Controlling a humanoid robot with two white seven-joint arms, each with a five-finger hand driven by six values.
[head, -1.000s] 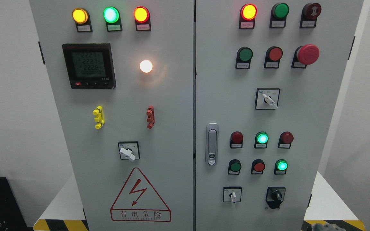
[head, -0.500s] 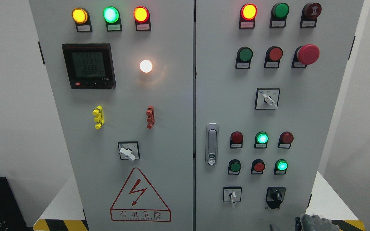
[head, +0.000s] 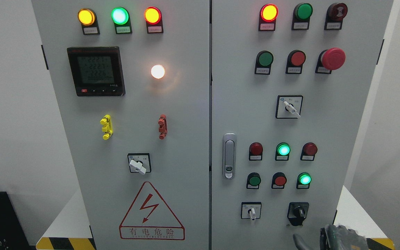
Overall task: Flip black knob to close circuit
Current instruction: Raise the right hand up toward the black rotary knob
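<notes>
- Black knob (head: 298, 211): rotary selector on a black plate, bottom row of the cabinet's right door (head: 325, 121), just above and slightly left of the right hand. Its short raised bar stands close to upright.
- Likely handling: rigid moulded plastic, fixed to the panel, so weight does not matter. It should turn about its own axis against a spring detent and snap into place. The smooth bar may slip under a shallow pinch.
- Where to take hold: across the raised bar, thumb on one flank and a finger on the other, then twist. Pushing on the round skirt would probably give little turning force.
- Right hand (head: 339, 238): dark-gloved, showing at the bottom edge below the knob, apart from it and holding nothing. Whether its fingers are apart or together cannot be told, as too little of it shows.
- Left hand: out of view.
- White selector switch (head: 252, 211): further left of the hand, same row, well clear of the knob. Best avoided on approach.
</notes>
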